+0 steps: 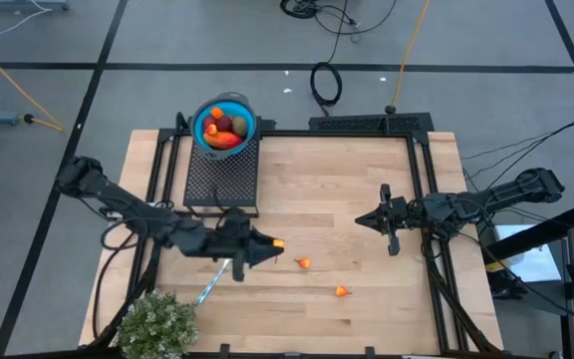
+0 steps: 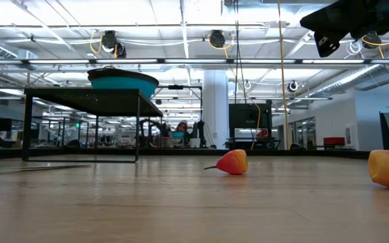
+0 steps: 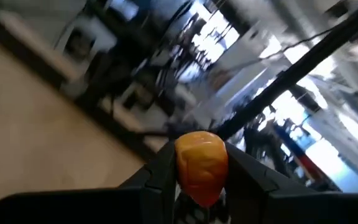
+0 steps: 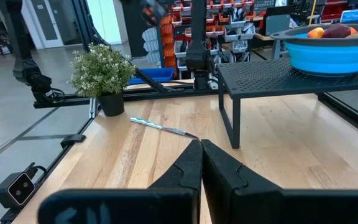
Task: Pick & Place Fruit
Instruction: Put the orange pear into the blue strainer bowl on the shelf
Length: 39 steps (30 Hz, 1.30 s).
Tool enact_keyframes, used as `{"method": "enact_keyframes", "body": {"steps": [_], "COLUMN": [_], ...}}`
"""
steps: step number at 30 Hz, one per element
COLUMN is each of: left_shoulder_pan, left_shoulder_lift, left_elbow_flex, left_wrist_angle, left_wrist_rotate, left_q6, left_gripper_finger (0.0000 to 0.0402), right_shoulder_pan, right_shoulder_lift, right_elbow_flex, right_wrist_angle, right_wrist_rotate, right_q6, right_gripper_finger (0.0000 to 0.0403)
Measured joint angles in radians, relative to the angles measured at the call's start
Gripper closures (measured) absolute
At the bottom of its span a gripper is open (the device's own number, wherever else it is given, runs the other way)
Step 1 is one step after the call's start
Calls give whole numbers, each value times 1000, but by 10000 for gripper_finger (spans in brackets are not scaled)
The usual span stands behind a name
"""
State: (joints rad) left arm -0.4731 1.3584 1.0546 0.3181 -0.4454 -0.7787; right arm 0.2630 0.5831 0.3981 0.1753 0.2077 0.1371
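The left pincer [image 1: 278,243] is gripping an orange fruit [image 3: 201,163]; the blue bowl [image 1: 225,124] is lying up-left of it, while the right pincer [image 1: 360,220] is waiting closed.

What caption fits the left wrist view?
Left end effector shut on a small orange fruit, raised above the wooden table.

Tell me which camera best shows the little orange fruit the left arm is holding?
The left wrist view: the orange fruit fills the middle, pinched between the dark fingers. The high view shows only an orange speck; the other two miss it.

orange fruit [image 3: 201,165], blue bowl [image 1: 225,124], black perforated rack [image 1: 222,176]
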Motion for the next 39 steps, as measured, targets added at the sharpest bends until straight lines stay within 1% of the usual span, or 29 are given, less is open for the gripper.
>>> {"method": "enact_keyframes", "body": {"steps": [3,8,12,16,19,21,24,28,31,34,39], "left_shoulder_pan": [55,152,227,290,330,352,380,420,463,522,652], "left_shoulder_lift": [-10,-8,-7,-8,-7,-7,-7,-7,-7,-7,-7], "left_elbow_flex": [0,0,0,1,46,97,184,305,369,415,443], "left_wrist_angle": [-179,-419,-577,-689,-843,-966,-1136,-1301,-1375,-1437,-1454], "left_wrist_rotate": [110,249,317,322,318,292,217,111,56,25,25], "left_q6": [-137,-237,-235,-183,-135,-99,-30,99,203,305,481], "left_gripper_finger": [298,298,298,298,298,298,298,298,298,298,298], "right_shoulder_pan": [0,0,0,0,0,0,0,0,0,0,0], "right_shoulder_lift": [0,0,0,0,0,0,0,0,0,0,0], "right_elbow_flex": [0,0,0,0,0,0,0,0,0,0,0], "right_wrist_angle": [0,0,0,0,0,0,0,0,0,0,0], "right_wrist_rotate": [0,1,4,5,5,5,5,5,5,5,4], "right_q6": [0,0,-14,-47,-52,-52,-52,-52,-52,-52,-52], "right_gripper_finger": [403,403,403,403,403,403,403,403,403,403,403]}}
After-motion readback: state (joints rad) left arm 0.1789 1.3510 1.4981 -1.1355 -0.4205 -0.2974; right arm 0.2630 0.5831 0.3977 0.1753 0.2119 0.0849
